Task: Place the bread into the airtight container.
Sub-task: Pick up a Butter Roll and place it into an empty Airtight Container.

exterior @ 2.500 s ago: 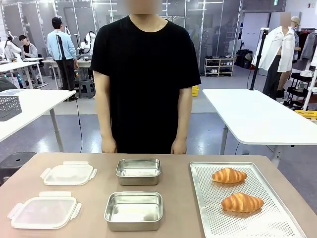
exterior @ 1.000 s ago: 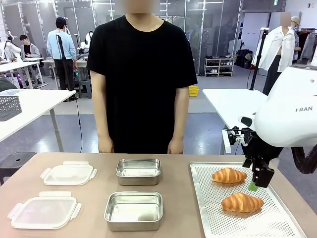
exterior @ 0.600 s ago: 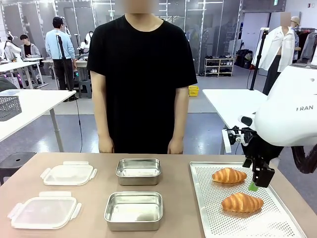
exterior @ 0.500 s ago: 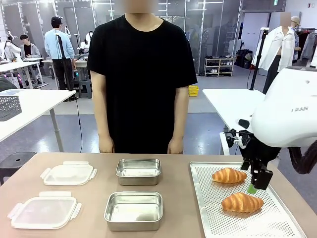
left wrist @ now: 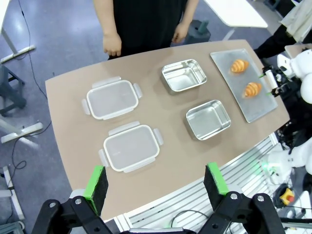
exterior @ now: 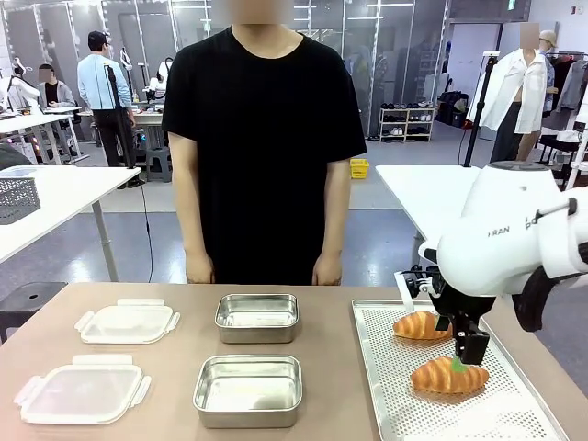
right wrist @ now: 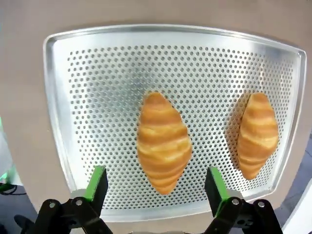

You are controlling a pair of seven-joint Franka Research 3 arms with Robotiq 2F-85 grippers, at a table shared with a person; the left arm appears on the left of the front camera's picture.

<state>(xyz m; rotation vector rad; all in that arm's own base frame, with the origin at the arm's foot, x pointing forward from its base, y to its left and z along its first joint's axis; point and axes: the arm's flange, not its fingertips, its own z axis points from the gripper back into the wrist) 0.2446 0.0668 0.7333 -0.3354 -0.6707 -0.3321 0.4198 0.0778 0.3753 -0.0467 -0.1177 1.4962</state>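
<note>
Two croissants lie on the perforated metal tray at the table's right. My right gripper hangs just above the near croissant; the far croissant lies behind it. In the right wrist view the gripper is open, its green pads either side of the near croissant, with the other croissant to one side. Two open steel containers stand mid-table, one far and one near. My left gripper is open, high above the table.
Two clear plastic lids lie at the table's left. A person in a black shirt stands at the far edge, hands down at the sides. The tray's raised rim runs close to the croissants.
My right arm came in from the right, then moved left and down, from beside the tray's right edge to just above the near croissant. Nothing on the table has moved.
</note>
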